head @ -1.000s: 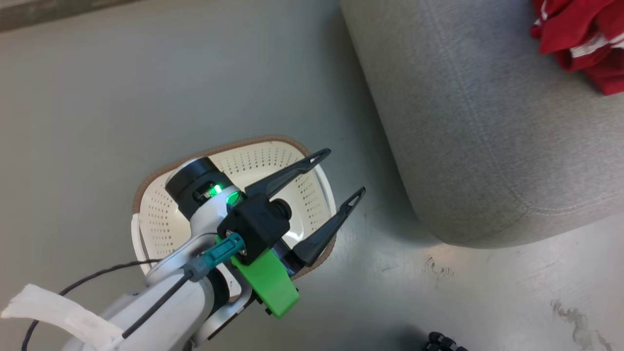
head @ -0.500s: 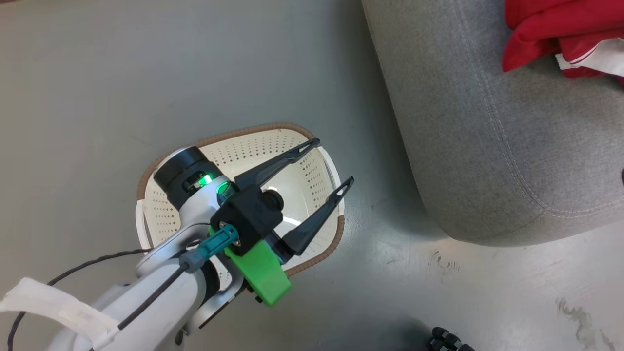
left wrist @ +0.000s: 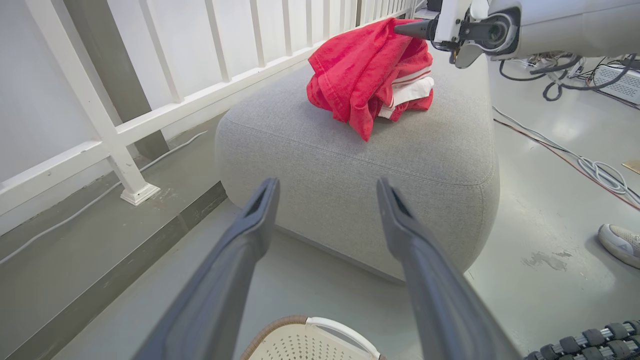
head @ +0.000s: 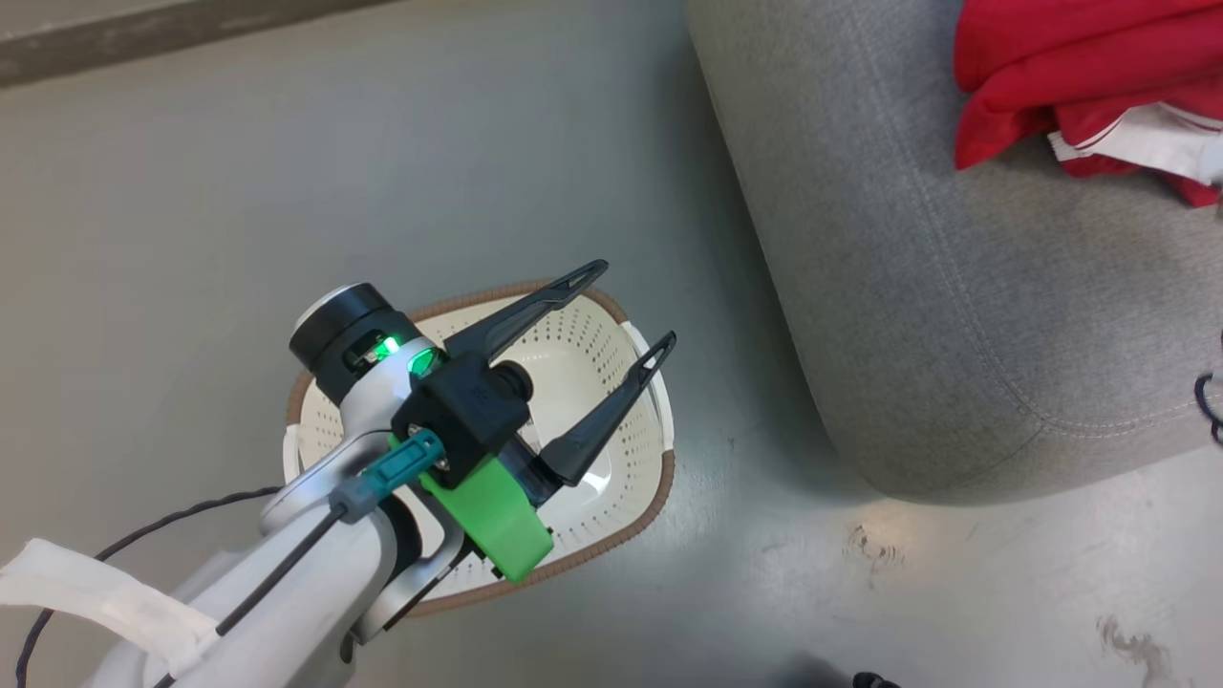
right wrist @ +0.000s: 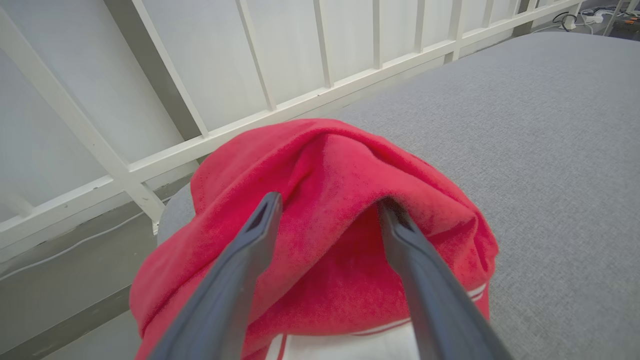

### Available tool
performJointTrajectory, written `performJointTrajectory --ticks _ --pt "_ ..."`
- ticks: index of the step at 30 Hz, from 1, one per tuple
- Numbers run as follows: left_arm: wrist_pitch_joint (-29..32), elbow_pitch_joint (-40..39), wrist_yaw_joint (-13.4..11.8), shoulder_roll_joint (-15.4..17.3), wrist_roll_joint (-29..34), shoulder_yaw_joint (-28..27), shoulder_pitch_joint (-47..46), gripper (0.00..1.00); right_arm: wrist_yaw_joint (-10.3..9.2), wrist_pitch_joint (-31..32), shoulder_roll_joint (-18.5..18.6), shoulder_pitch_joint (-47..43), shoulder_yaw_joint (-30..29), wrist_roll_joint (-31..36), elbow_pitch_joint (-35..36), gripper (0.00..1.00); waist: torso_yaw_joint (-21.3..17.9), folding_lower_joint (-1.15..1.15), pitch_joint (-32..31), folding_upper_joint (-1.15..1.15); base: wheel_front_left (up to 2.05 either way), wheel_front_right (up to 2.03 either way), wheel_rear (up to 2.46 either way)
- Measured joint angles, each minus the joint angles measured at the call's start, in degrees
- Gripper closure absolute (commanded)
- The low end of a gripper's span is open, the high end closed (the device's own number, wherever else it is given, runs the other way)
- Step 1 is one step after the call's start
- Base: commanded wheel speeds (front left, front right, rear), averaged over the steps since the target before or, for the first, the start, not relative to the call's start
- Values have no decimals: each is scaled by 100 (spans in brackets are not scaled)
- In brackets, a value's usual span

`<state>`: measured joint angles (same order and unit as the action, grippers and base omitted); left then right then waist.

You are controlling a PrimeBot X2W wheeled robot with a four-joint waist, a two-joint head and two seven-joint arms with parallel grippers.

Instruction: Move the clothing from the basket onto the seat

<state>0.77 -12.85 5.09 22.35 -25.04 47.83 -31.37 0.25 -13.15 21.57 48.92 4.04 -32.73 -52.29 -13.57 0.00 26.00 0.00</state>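
Logging a head-camera shift, we find the left gripper (head: 635, 301) staying spread, empty over the bare-looking basket (head: 662, 473), the right gripper (right wrist: 328, 200) spread above the clothing (left wrist: 360, 70) on the seat (left wrist: 350, 150): transfer likely done.

The clothing (head: 1051, 76) lies in a crumpled red heap on top of the seat (head: 908, 287), toward its far side. White stripes and a white panel show at the heap's lower edge, and it may be two garments bunched together, though the folds hide where one ends. The seat is a big, rounded grey cushion with a stitched seam, standing on the floor. The cream basket (head: 573, 339) stands upright on the floor near it, apart from it. Its perforated wall and brown rim show bare.
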Motion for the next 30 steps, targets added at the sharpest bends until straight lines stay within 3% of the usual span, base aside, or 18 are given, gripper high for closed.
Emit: performJointTrajectory --ticks 5,16,21,30 --pt "-180 160 -24 -30 -124 -115 115 0 121 -1 -56 -372 49 4 -211 0 9 0 -271 0 0 0 0" --pt "-505 431 -336 -118 -266 -378 503 0 347 -109 -218 -850 247 163 -7 0 78 0 -749 0 0 0 0" --pt "-647 554 -553 -137 -367 -559 797 0 472 -119 -392 -1055 411 272 379 0 162 0 -982 0 0 0 0" --pt "-928 765 -922 -190 -633 -879 1261 0 530 -121 -668 -1491 616 601 1423 0 417 0 -1350 0 0 0 0"
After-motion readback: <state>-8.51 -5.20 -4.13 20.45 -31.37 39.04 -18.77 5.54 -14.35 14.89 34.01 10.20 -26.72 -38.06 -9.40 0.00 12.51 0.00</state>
